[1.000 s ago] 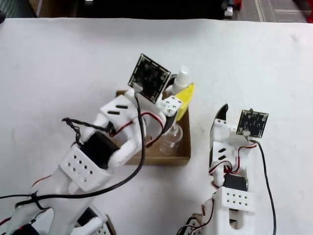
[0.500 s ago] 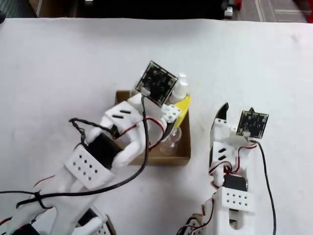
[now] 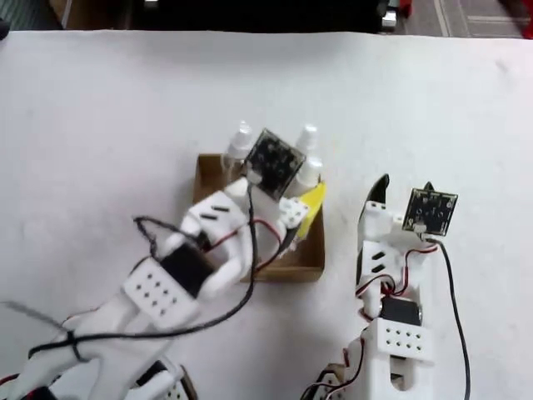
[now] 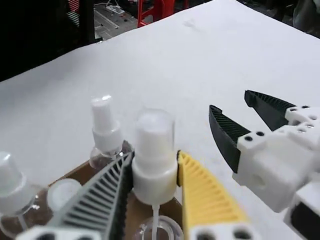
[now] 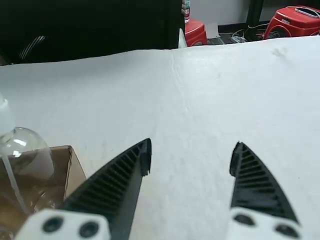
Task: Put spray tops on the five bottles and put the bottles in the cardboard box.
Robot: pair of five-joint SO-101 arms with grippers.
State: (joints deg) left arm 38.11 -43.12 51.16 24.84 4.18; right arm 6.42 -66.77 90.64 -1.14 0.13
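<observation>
Centre frame, over the cardboard box (image 3: 304, 271), the left fingers (image 4: 205, 190) pinch a spray top (image 4: 154, 160); the right fingers (image 5: 255, 180) sit spread at lower right.

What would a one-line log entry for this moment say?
left gripper: shut on spray top, over open bottle in cardboard box | right gripper: open, beside box

One brown cardboard box (image 3: 300, 269) on one white bench (image 3: 100, 108). Three white plastic spray tops (image 3: 241, 135) (image 3: 308, 136) (image 3: 310, 171) stand from the box's 11 o'clock round to 2 o'clock. Clear plastic bottles (image 4: 102, 155) under them are too hidden to count. Two hands: a grey-and-yellow hand (image 4: 154, 159), a black hand (image 5: 191, 146).
</observation>
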